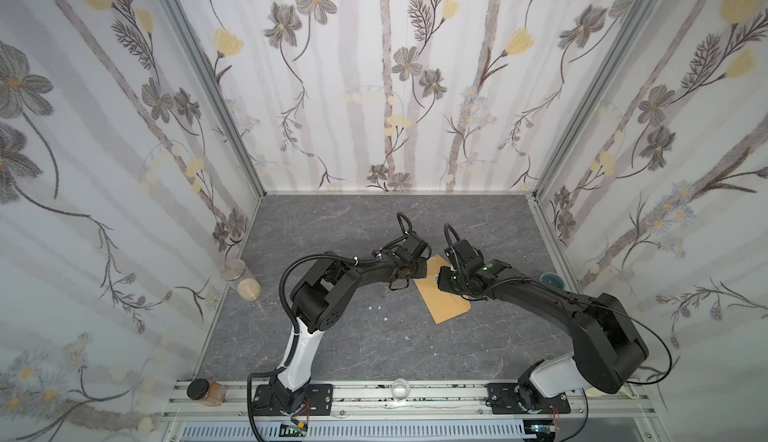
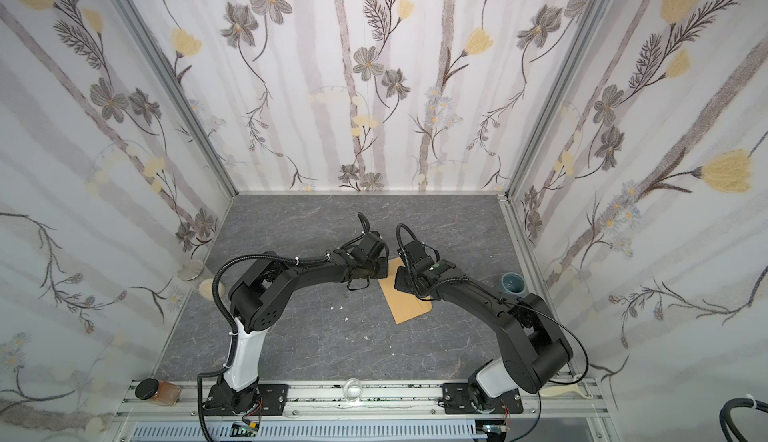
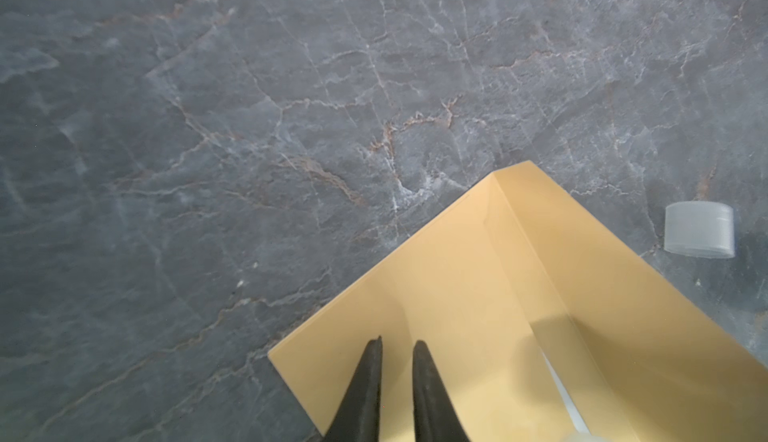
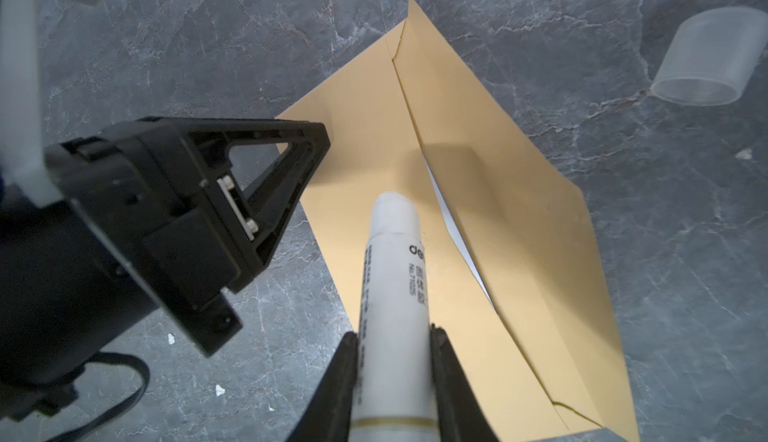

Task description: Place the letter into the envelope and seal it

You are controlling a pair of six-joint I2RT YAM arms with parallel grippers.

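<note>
A dark grey marbled surface (image 1: 332, 220), enclosed by flower-patterned walls (image 1: 374, 87), is carrying the scene. The envelope (image 1: 445, 303) is lying flat near its middle in both top views, between my two arms, with the flap folded out and open. The letter (image 4: 448, 211) is sitting inside the envelope, showing only as a thin white sliver at the mouth in the right wrist view.

My right fingers (image 4: 436, 348) are clamping the white glue stick (image 4: 395, 274) by its barrel. Its uncapped tip is pointing at the flap's inner face, just beside the fold; whether it is touching the paper I cannot tell. My left fingers (image 3: 417, 361) are standing narrowly apart with nothing between them, over the flap near its outer edge; whether they are pressing on it I cannot tell.

A translucent cap (image 4: 706, 62) is lying on its side near the envelope. Farther out, a clear jar (image 1: 241, 280) is sitting by the left wall, a teal cup (image 1: 552, 280) by the right wall, and a black-lidded jar (image 1: 203, 390) is resting at the front rail. Small white scraps (image 1: 376, 308) are dotting the surface.
</note>
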